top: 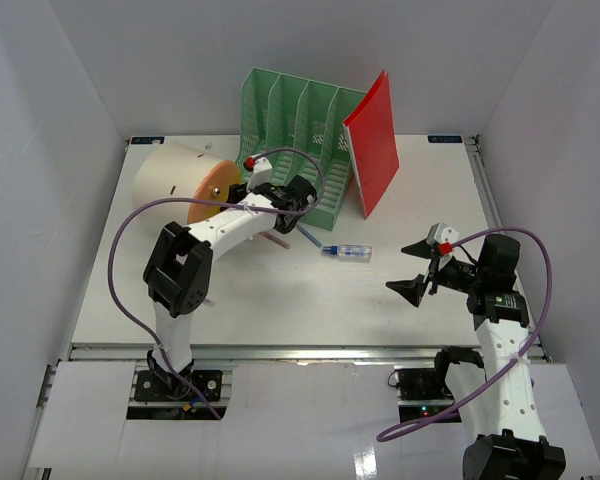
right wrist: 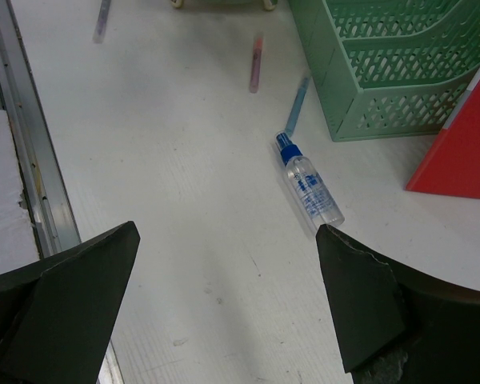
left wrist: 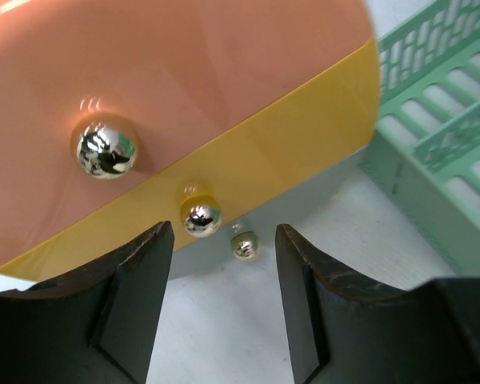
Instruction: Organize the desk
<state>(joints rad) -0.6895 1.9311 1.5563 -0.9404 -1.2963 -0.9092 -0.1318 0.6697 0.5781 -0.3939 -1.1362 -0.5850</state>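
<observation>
Well, my left pincer (left wrist: pixel 224 240) hangs released and empty left of the green file rack (top: pixel 290 120); my right pincer (right wrist: pixel 228 232) gapes too. I judge the counter (top: pixel 280 300) beneath the rack rigid, heavy, offering no hold.

Colours noted on the white worktop (top: pixel 280 300).
Rack (top: pixel 290 110): mint green, slotted lattice walls. Folder (top: pixel 375 140): plain red. Cylinder (top: pixel 175 180): beige side; orange face (left wrist: pixel 184 72) crossed by a yellow band (left wrist: pixel 304 120); mirror-chrome knobs (left wrist: pixel 104 150). Bottle (right wrist: pixel 310 188): clear, with blue cap and blue print. Pink pen (right wrist: pixel 256 64), blue pen (right wrist: pixel 297 100), pale violet pen (right wrist: pixel 102 20). Left pincer (left wrist: pixel 224 232) and right pincer (right wrist: pixel 228 236): black. Cables (top: pixel 130 240): purple.
</observation>
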